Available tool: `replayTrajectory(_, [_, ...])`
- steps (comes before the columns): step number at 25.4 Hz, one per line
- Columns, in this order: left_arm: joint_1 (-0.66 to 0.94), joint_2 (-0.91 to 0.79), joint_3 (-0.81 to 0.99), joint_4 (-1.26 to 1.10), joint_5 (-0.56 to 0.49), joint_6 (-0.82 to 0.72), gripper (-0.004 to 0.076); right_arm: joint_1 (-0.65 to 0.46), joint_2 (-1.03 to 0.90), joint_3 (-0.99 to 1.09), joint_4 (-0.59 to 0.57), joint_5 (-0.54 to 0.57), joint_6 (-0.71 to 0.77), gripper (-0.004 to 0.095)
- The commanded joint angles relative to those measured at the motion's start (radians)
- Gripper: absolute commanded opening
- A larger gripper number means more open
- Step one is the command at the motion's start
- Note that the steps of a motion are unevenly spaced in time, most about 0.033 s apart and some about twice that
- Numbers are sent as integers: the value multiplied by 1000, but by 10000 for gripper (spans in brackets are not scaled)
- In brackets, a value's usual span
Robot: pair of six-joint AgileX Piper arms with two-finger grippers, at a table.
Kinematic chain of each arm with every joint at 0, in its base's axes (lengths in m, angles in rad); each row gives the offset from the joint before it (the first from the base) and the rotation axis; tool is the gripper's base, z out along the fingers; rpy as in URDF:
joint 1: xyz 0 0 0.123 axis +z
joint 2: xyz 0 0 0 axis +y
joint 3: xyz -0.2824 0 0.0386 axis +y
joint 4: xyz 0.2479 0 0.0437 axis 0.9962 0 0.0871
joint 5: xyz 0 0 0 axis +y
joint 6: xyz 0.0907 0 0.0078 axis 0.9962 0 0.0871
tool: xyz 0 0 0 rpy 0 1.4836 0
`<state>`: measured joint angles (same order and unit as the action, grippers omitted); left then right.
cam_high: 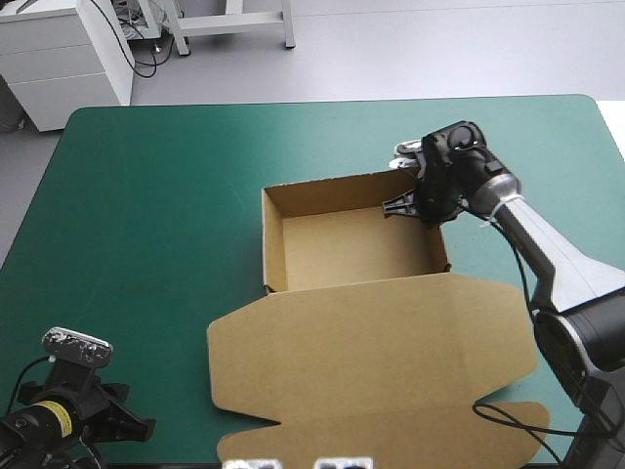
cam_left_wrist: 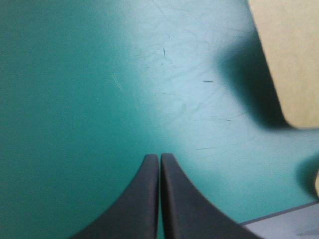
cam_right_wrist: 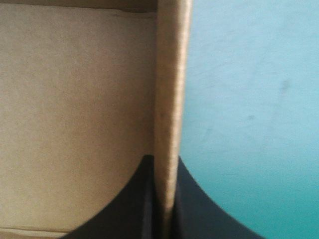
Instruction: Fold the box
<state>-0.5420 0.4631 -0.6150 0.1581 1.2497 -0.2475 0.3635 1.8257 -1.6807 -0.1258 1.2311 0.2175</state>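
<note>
While the box (cam_high: 356, 239) stands as an open tray slightly toward 3 o'clock from the middle of the teal-green cover (cam_high: 156, 215), its lid (cam_high: 371, 362) lies flat, spreading from the tray's 6 o'clock side toward the table's near edge. Seen from above, the right gripper (cam_high: 408, 206) sits on the tray's 3 o'clock wall, close to the far corner, with one black finger showing inside the tray. The left gripper (cam_high: 132, 422) is well apart from the box, low over bare cover at the table's 7 o'clock corner. From the left wrist, the left gripper (cam_left_wrist: 159, 158) has its two fingers pressed together into one point with nothing between them, only the cover (cam_left_wrist: 99, 99) beneath. A rounded corner of the lid (cam_left_wrist: 294, 59) lies ahead at about 2 o'clock from the fingertips, casting a dark shadow on the cover, and the table's edge (cam_left_wrist: 279, 219) shows beside the gripper at about 4 o'clock. From the right wrist, the right gripper (cam_right_wrist: 163, 162) is pinched nearly closed on the upright wall (cam_right_wrist: 172, 74), which runs straight ahead at 12 o'clock. One finger is inside the tray over the box's floor (cam_right_wrist: 75, 124), the other outside over the cover (cam_right_wrist: 249, 124).
</note>
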Motion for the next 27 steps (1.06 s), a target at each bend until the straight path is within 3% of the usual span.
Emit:
replayTrajectory(1, [-3, 7, -25, 3, -19, -22, -8, -114, -127, -39, -100, 17, -32, -19])
replayTrajectory(11, [-3, 7, -25, 3, -16, -24, -8, -629, -233, -39, -133, 17, -182, -19])
replayTrajectory(16, [-3, 7, -25, 3, -23, -24, -8, -735, -187, -39, -94, 17, -182, -19])
replayTrajectory(21, [-3, 7, -25, 5, -23, -24, -8, -758, -120, -39, -89, 17, -182, -7])
replayTrajectory(23, [-3, 7, -25, 5, -31, -24, -8, -754, -94, -39, -107, 17, -163, 62])
replayTrajectory(27, [-3, 7, -25, 5, -38, -24, -8, -754, -64, -39, -132, 17, -144, 300])
